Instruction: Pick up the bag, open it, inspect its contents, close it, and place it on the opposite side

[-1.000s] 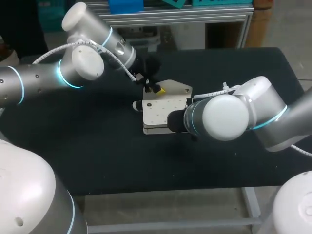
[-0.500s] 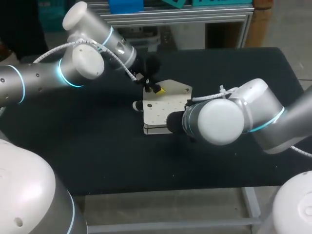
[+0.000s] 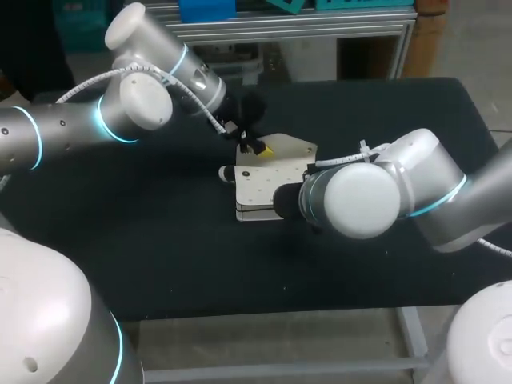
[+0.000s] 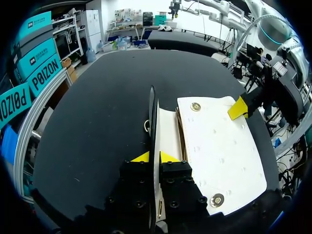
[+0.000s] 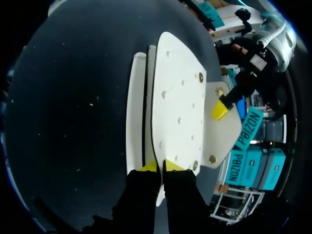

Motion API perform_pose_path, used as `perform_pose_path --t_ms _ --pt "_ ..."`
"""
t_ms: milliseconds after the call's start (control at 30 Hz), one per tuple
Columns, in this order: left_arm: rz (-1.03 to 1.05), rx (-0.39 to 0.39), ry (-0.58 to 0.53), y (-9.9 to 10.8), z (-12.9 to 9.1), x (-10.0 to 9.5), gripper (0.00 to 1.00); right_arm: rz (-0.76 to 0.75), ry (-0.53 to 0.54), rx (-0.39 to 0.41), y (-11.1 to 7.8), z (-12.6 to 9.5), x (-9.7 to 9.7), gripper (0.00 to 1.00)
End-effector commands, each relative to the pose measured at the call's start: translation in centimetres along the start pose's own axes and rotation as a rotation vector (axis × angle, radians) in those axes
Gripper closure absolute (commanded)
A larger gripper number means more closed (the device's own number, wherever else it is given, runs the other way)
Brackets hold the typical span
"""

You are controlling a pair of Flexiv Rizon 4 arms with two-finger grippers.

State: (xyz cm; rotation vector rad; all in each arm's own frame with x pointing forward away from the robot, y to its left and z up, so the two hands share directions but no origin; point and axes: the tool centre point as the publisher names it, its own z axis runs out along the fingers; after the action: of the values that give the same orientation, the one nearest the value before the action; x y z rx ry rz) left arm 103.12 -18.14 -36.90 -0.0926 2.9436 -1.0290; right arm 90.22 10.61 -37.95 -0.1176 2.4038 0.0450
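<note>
A white bag lies in the middle of the black table, its flap lifted toward the far side. My left gripper is at the flap's left edge. In the left wrist view it is shut on that thin flap edge, seen end-on. Beside it lies the dotted white front panel with metal snaps. My right gripper is shut on the near edge of that panel. In the head view my right arm hides its fingers. The bag's inside does not show.
The black table runs wide on every side of the bag. Its front edge lies close below my right arm, and a metal shelf frame stands past its far edge.
My right gripper has shut on the bag's front panel, and the right arm has shifted a little to the left. The left gripper keeps its hold on the flap.
</note>
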Motion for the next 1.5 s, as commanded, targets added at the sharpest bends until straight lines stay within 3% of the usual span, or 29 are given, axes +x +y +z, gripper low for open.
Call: perform_pose_path --t_ms 33,400,833,1233,1500 --pt "0.0 -0.001 0.008 0.1 1.1 0.1 1.0 0.001 -0.186 -0.008 -0.1 0.2 0.4 1.0" --pt "0.047 0.032 0.0 0.4 1.2 0.5 1.0 -0.01 -0.261 0.019 -0.1 -0.1 0.8 1.0" --pt "0.21 0.127 -0.075 0.3 1.0 2.6 1.0 -0.017 -0.343 0.024 -0.1 0.7 1.3 1.0" --pt "0.384 0.147 -0.17 0.1 1.1 4.7 1.0 -0.016 -0.354 0.036 -0.3 1.0 1.3 1.0" --pt "0.52 0.108 -0.229 0.5 1.7 6.7 1.0 -0.016 -0.354 0.036 -0.3 1.0 1.3 1.0"
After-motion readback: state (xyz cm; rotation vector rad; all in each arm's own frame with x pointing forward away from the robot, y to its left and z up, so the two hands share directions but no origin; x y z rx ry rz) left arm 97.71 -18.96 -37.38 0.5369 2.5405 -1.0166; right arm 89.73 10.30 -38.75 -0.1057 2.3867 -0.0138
